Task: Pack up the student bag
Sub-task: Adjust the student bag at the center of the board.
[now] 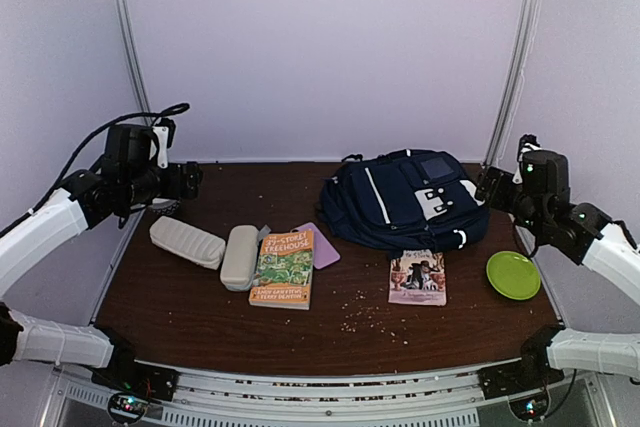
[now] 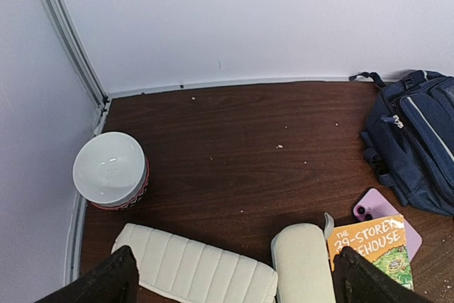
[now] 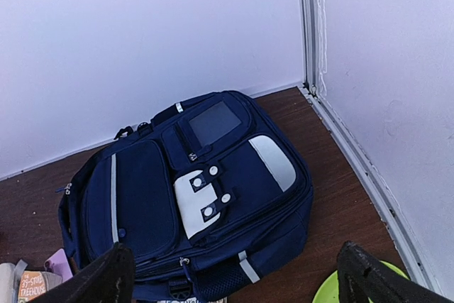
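The student bag [image 1: 405,202], navy with white stripes and a white buckle patch, lies flat at the back right of the table, front side up. It also shows in the right wrist view [image 3: 191,196] and at the right edge of the left wrist view [image 2: 418,147]. My left gripper [image 1: 190,179] hangs open above the back left corner, nothing between its fingers [image 2: 237,278]. My right gripper [image 1: 488,187] is open too, just right of the bag and above it [image 3: 237,278], holding nothing.
Two cream cases [image 1: 187,242] [image 1: 239,257], an orange book [image 1: 283,267] and a purple phone [image 1: 320,245] lie left of centre. A second book [image 1: 418,277] lies in front of the bag, a green plate [image 1: 513,274] at the right. A white bowl [image 2: 110,169] sits far left.
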Controlling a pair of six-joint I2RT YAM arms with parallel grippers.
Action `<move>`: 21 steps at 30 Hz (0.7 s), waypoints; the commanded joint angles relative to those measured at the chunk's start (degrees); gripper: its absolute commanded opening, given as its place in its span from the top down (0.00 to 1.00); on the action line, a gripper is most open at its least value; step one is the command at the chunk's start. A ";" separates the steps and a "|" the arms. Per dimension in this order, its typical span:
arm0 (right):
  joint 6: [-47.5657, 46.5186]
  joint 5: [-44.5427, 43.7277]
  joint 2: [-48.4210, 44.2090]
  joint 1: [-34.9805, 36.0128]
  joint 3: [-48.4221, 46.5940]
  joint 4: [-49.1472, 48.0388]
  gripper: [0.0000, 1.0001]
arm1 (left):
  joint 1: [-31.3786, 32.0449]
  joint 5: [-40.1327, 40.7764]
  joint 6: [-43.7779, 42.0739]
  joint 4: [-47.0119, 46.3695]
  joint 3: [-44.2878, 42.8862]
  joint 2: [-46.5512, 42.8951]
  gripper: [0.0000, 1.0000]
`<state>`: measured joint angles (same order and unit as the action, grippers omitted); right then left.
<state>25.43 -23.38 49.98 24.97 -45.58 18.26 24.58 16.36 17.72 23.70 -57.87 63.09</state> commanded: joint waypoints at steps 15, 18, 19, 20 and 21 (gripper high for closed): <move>-0.58 4.97 9.84 11.89 -11.58 3.16 0.05 | -0.08 -0.73 -6.67 -6.56 -0.29 -4.26 0.02; 2.02 5.76 17.18 14.22 -14.26 3.36 0.05 | -0.13 -1.29 -5.82 -8.73 2.81 -5.13 0.02; 3.15 6.05 19.47 14.41 -15.04 3.25 0.05 | -0.12 -1.33 -5.69 -8.98 3.34 -5.29 0.02; 4.14 6.50 22.07 14.40 -15.76 2.99 0.06 | -0.12 -1.19 -5.61 -9.10 3.51 -5.36 0.02; 4.92 6.61 24.62 14.48 -16.57 2.84 0.06 | -0.06 -1.01 -5.47 -9.00 3.60 -5.35 0.03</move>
<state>25.71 -18.11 67.59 38.72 -59.27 20.78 24.58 14.59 11.62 19.33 -55.64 58.39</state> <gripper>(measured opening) 0.947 0.977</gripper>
